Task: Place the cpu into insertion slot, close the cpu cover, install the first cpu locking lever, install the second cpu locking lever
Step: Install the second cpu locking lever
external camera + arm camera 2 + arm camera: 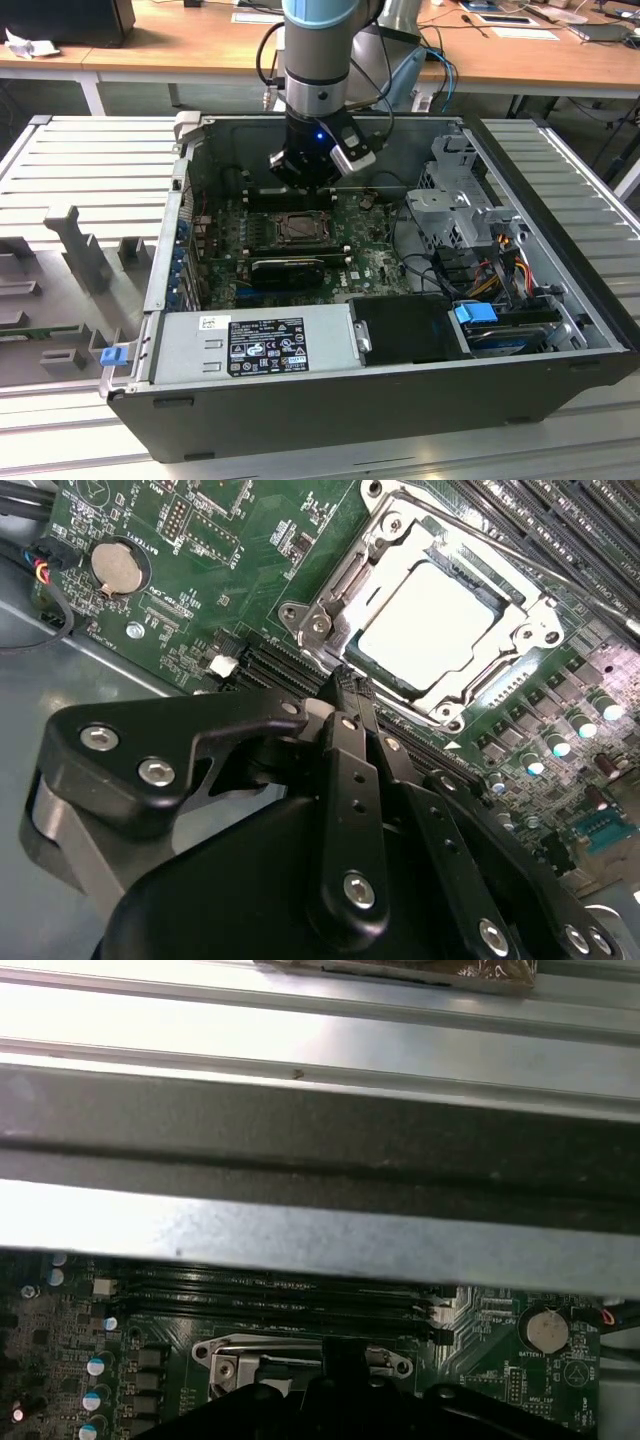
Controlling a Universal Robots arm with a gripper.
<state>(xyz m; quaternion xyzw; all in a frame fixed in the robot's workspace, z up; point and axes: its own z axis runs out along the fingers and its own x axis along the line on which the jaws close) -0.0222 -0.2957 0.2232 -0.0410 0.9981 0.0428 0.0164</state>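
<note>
The gripper point(345, 685) hangs just above the green board point(370, 262) inside the open computer case point(400, 395); its 2 black fingers point(352, 720) look pressed together with nothing between them, the tips near the edge of the socket; the cpu point(425, 620) lies flat in the socket, pale and shiny; the cpu cover point(345, 580) lies down flat around it like a metal frame; a round silver battery point(118, 567) sits on the board, well apart

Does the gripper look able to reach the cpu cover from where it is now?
Probably yes. The gripper hangs just above the edge of the cpu cover, which lies flat around the cpu, with nothing standing between them.
</note>
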